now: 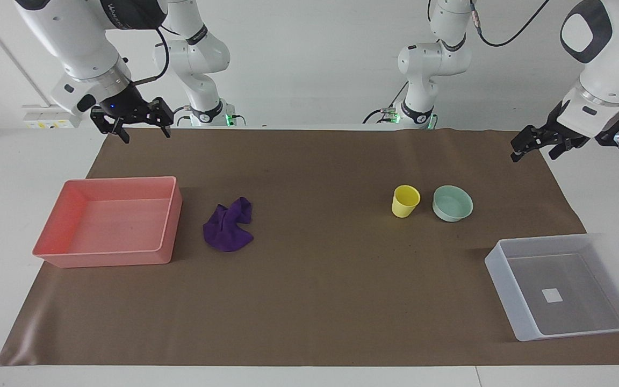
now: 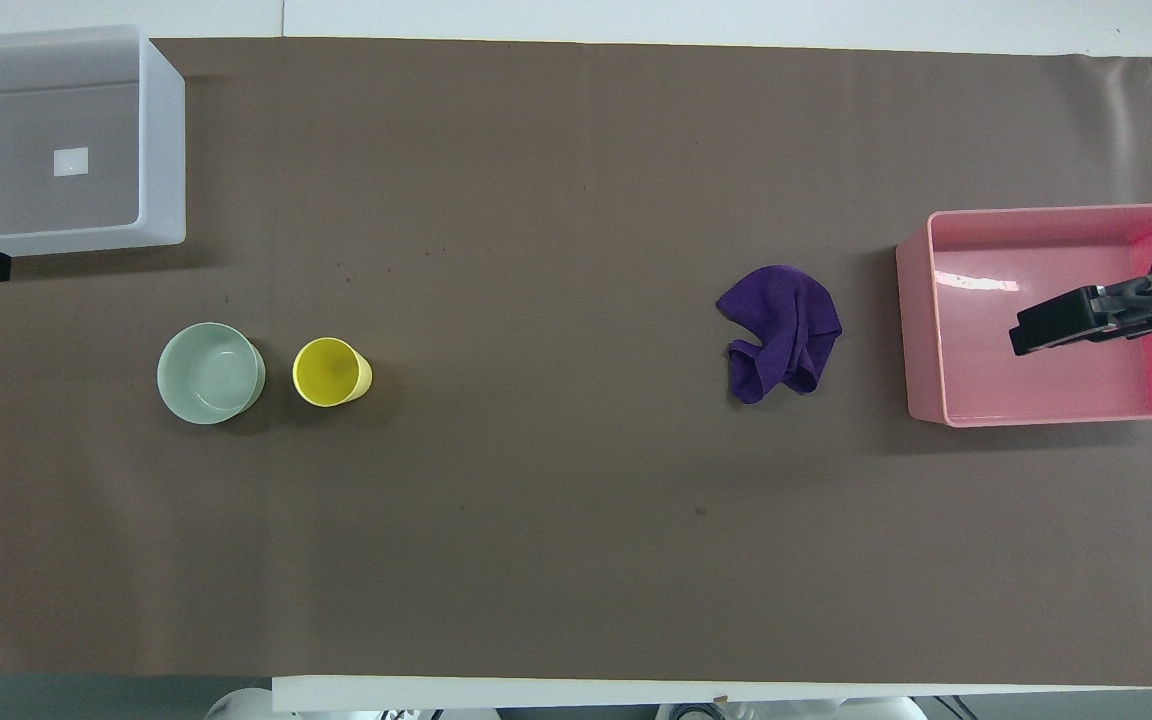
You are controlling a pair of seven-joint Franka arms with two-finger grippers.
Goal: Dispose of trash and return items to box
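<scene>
Nothing moved yet, by the look of it: purple cloth lying crumpled on the brown surface, just beside the pink tray at the right arm's end, not touching it. Yellow cup upright and mint-green bowl side by side, near but apart, toward the left arm's end; clear-white box with its white label farther from the robots than both, at that same end, nothing in it.

Right gripper raised over the pink tray, fingers spread and holding nothing. Left gripper raised by the clear-white box at its own end, fingers apparently released and holding nothing.

Probably the cloth first, for the right arm: far closer than the left, cloth lying about level with the fingers and toward mid-surface, its longer run roughly away from the robots. Short carry sideways into the pink tray, wall to clear. Plenty of bare room all round the cloth. Cup and bowl better placed for the left arm, box close by; little gap between the two, so some risk of nudging one while taking the other.
</scene>
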